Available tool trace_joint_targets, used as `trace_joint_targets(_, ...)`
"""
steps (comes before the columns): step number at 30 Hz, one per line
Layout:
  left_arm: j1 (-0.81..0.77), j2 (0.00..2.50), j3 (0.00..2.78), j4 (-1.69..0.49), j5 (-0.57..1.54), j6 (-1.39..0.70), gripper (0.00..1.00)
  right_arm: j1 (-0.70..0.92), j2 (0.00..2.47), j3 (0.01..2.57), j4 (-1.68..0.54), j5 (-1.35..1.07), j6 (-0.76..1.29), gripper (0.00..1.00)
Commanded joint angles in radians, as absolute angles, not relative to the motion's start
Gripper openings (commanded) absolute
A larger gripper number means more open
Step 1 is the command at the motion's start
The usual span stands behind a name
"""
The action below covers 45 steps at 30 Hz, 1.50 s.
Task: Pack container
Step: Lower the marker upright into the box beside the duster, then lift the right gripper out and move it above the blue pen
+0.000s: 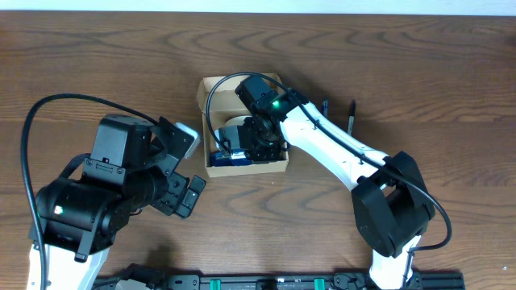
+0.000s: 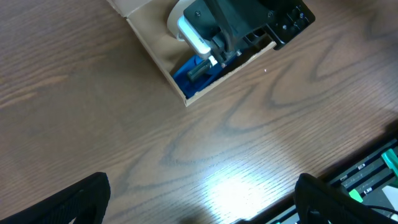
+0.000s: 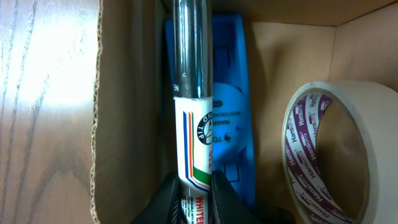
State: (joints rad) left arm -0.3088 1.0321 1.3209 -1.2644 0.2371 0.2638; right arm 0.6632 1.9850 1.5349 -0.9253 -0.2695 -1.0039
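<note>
Pinching a marker [image 3: 193,124] in the right fingers [image 3: 163,202] inside the container [image 3: 124,93], tape roll [image 3: 367,124] beside them; holding left fingers [image 2: 81,199] spread wide.

— What does your table hold, seen from above?
— My wooden table [image 1: 97,56] carries an open cardboard box [image 1: 216,87] near its middle. On my right, a dark pen [image 1: 352,115] and a second pen [image 1: 326,105] lie on bare wood, apart from the box.
</note>
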Motion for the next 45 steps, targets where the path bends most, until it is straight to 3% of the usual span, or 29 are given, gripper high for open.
trace_joint_targets(1, -0.308, 1.033, 1.338, -1.269, 0.244, 0.277, 0.95, 0.669, 1.983, 1.523, -0.924, -0.278, -1.002, 0.14)
trace_joint_targets(3, -0.308, 1.033, 1.338, -1.269, 0.244, 0.277, 0.96, 0.669, 1.983, 1.523, -0.923, -0.278, -1.002, 0.31)
trace_joint_targets(7, -0.308, 1.033, 1.338, -1.269, 0.244, 0.277, 0.95, 0.669, 1.983, 1.523, -0.924, -0.277, -0.999, 0.4)
trace_joint_targets(15, -0.308, 1.033, 1.338, -1.269, 0.244, 0.277, 0.95, 0.669, 1.972, 1.536, -0.923, -0.266, -0.97, 0.4)
trace_joint_targets(26, -0.308, 1.033, 1.338, -1.269, 0.244, 0.277, 0.95, 0.583, 1.816, 1.659, -0.933, -0.204, -0.669, 0.43)
trace_joint_targets(33, -0.308, 1.033, 1.338, -1.269, 0.244, 0.277, 0.95, 0.426, 1.705, 1.658, -0.955, -0.12, -0.398, 0.57)
trace_joint_targets(45, -0.308, 1.033, 1.338, -1.269, 0.244, 0.277, 0.95, 0.218, 1.801, 1.623, -0.961, -0.101, 0.033, 0.63)
